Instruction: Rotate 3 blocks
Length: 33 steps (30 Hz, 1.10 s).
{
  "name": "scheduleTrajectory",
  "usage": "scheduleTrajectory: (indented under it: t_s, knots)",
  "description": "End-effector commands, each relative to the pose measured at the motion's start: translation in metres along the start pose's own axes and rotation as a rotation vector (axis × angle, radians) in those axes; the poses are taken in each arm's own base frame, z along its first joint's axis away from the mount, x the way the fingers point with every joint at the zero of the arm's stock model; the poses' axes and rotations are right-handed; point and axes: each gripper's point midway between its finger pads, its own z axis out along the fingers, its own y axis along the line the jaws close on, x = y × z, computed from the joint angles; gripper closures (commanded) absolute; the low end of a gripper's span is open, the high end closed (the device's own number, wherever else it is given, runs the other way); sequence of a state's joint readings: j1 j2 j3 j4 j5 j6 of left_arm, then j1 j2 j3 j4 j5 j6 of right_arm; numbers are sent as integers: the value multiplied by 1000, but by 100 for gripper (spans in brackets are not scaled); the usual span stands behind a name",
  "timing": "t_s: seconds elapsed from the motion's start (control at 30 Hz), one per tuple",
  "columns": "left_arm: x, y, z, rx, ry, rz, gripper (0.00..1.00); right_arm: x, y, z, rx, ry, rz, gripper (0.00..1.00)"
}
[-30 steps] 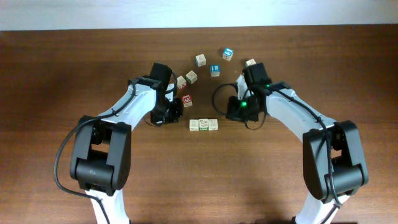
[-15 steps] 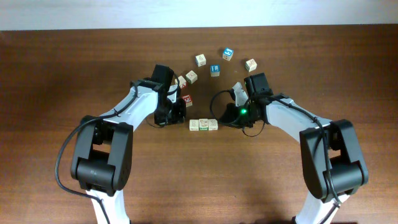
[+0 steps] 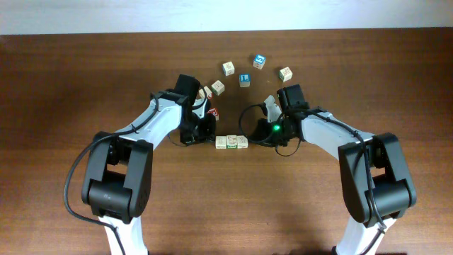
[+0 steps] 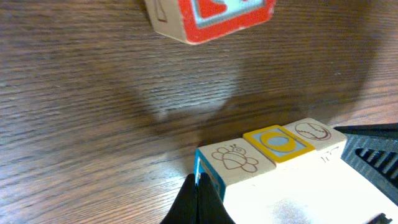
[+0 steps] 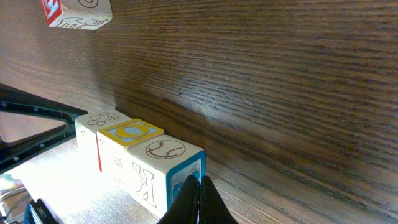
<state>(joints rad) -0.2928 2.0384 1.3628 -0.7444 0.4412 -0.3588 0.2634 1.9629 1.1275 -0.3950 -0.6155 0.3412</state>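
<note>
The 3 blocks stand side by side in a short row (image 3: 231,142) at the table's middle. In the left wrist view the nearest block (image 4: 233,158) has a bee drawing on top, then comes a yellow-topped one (image 4: 278,142) and a baseball-topped one (image 4: 314,130). My left gripper (image 4: 198,193) is shut, its tips touching the blue end face of the bee block. In the right wrist view the baseball block (image 5: 166,152) shows a "K" on its side. My right gripper (image 5: 198,186) is shut, its tips against that block's blue-edged end face. Overhead, the left gripper (image 3: 212,137) and right gripper (image 3: 251,138) flank the row.
A red-faced cube (image 3: 213,113) sits just behind the row's left end, partly under my left arm. Several more loose cubes lie farther back, among them a blue-faced one (image 3: 244,80), another blue one (image 3: 260,61) and a pale one (image 3: 285,73).
Both shut grippers have closed in on the row: the left moved right to its left end, the right moved left and nearer to its right end. The blocks have not visibly moved.
</note>
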Motion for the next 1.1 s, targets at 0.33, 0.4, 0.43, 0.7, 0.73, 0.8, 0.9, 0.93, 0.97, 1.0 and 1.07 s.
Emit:
scheduleTrajectory:
  t_s: [0.33, 0.4, 0.43, 0.7, 0.73, 0.8, 0.9, 0.93, 0.97, 1.0, 1.07]
  knots:
    - [7, -6, 4, 50, 36, 9, 100, 6, 3, 5, -21, 23, 9, 96]
    - [7, -6, 4, 51, 35, 9, 100, 8, 7, 8, -24, 30, -10, 96]
    - [7, -7, 4, 51, 34, 10, 100, 10, 10, 10, -25, 33, -19, 96]
    - [7, -7, 4, 52, 33, 11, 100, 12, 13, 11, -26, 38, -28, 96]
    - [6, -7, 4, 52, 33, 11, 100, 12, 12, 11, -25, 41, -25, 96]
    - [7, -7, 4, 52, 33, 11, 100, 15, 8, 11, -8, 50, 27, 96]
    - [6, -7, 4, 52, 33, 11, 100, 18, 4, 11, 15, 58, 84, 96]
    - [6, -7, 4, 52, 33, 11, 100, 18, 3, 10, 22, 58, 106, 96]
    - [6, -7, 4, 52, 32, 11, 100, 18, 1, 10, 29, 57, 119, 96]
    - [6, -7, 4, 52, 32, 11, 100, 18, 0, 10, 35, 55, 127, 96]
    - [6, -7, 4, 52, 32, 11, 100, 18, 1, 10, 35, 55, 132, 96]
